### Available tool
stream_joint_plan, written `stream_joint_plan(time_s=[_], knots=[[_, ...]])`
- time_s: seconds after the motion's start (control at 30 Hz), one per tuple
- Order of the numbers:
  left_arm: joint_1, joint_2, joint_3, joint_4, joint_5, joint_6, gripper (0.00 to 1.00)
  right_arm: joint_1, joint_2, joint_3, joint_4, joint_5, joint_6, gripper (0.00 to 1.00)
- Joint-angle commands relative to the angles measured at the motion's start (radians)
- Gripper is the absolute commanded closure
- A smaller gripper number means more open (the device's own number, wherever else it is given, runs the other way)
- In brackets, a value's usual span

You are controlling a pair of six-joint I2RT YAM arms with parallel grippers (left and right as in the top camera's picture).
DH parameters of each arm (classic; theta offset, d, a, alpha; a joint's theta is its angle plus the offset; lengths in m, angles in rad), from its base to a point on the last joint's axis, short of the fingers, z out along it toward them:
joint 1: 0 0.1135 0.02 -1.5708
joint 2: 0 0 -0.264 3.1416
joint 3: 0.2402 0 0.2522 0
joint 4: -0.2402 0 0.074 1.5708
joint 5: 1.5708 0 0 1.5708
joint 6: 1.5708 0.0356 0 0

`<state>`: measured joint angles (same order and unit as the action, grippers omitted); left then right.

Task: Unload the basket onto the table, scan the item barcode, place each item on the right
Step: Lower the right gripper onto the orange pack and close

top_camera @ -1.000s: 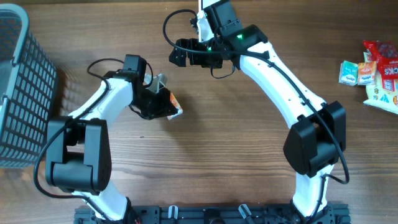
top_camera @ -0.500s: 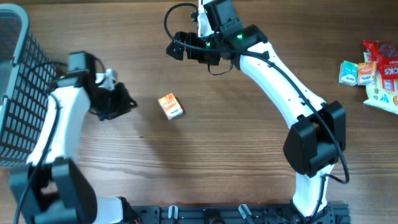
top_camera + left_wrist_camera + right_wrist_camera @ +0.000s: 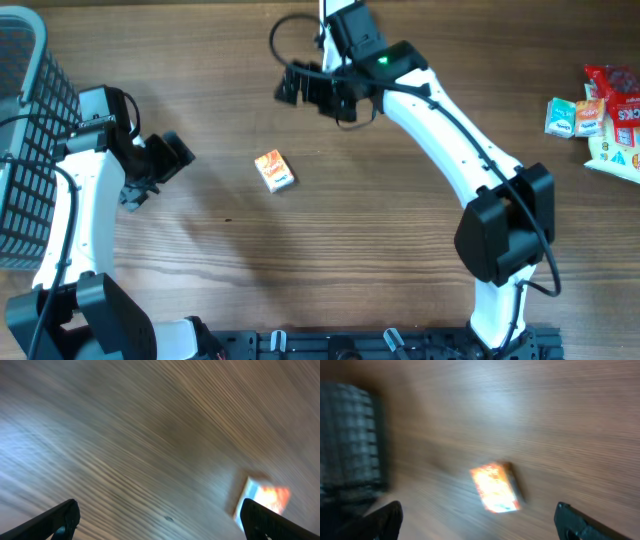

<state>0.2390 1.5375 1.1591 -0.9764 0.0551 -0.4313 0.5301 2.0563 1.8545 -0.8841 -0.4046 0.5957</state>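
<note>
Table (image 3: pixel 340 270): bare wood grain, seen from above.

Left edge: grey wire basket (image 3: pixel 28 150), only partly in frame and running off toward the far left corner.

Just right of the basket: left gripper (image 3: pixel 160 171), low over the wood. Jaws are spread wide with nothing between them; released. The left wrist view is blurred. It shows both dark fingertips (image 3: pixel 62 517) at the bottom corners with wood between them. The orange box (image 3: pixel 261 500) sits at the right side of that view, near the right-hand fingertip. Contact cannot be judged through the blur.

Left of centre: orange box (image 3: pixel 273 171), small, lying flat on the table at a slant, well apart from both grippers. Orange face is up, with a pale band at its near end. The barcode cannot be made out in any view.

Near the far edge, beyond the orange box: right gripper (image 3: pixel 287 85), pointing toward the left edge. Jaws are wide apart and hold nothing. The right wrist view is also blurred. It shows the orange box on the wood ahead, between the two fingertips (image 3: pixel 380 520) but farther on. The basket appears there as a dark grid at the left.

Right edge: snack packets (image 3: pixel 600 115) in a cluster, red, yellow and green-white, toward the far right corner.
</note>
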Motion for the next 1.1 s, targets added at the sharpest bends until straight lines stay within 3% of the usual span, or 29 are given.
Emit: stream_joint_plan(time_s=[0.0, 0.13, 0.33, 0.5, 0.63, 0.77, 0.9, 1.07], knots=[[0.008, -0.009, 0.018, 0.022, -0.121, -0.139, 0.00, 0.095, 0.011, -0.009, -0.094, 0.316, -0.172, 0.06], [0.008, -0.006, 0.018, 0.023, -0.158, -0.263, 0.00, 0.191, 0.022, -0.031, -0.103, 0.448, -0.258, 0.08], [0.008, -0.002, 0.017, 0.017, -0.166, -0.283, 0.00, 0.279, 0.022, -0.038, -0.020, 0.455, -0.276, 0.00], [0.008, -0.002, 0.018, 0.010, -0.204, -0.283, 0.00, 0.307, 0.022, -0.098, 0.064, 0.379, -0.249, 0.19], [0.008, -0.002, 0.017, -0.001, -0.203, -0.283, 0.00, 0.333, 0.022, -0.192, 0.158, 0.385, -0.261, 0.20], [0.008, -0.002, 0.018, -0.002, -0.203, -0.284, 0.00, 0.385, 0.022, -0.262, 0.240, 0.407, -0.411, 0.24], [0.008, -0.002, 0.017, -0.004, -0.203, -0.283, 0.00, 0.457, 0.022, -0.291, 0.263, 0.642, -0.483, 0.27], [0.008, -0.002, 0.018, -0.011, -0.203, -0.283, 0.00, 0.492, 0.048, -0.293, 0.309, 0.702, -0.544, 0.34]])
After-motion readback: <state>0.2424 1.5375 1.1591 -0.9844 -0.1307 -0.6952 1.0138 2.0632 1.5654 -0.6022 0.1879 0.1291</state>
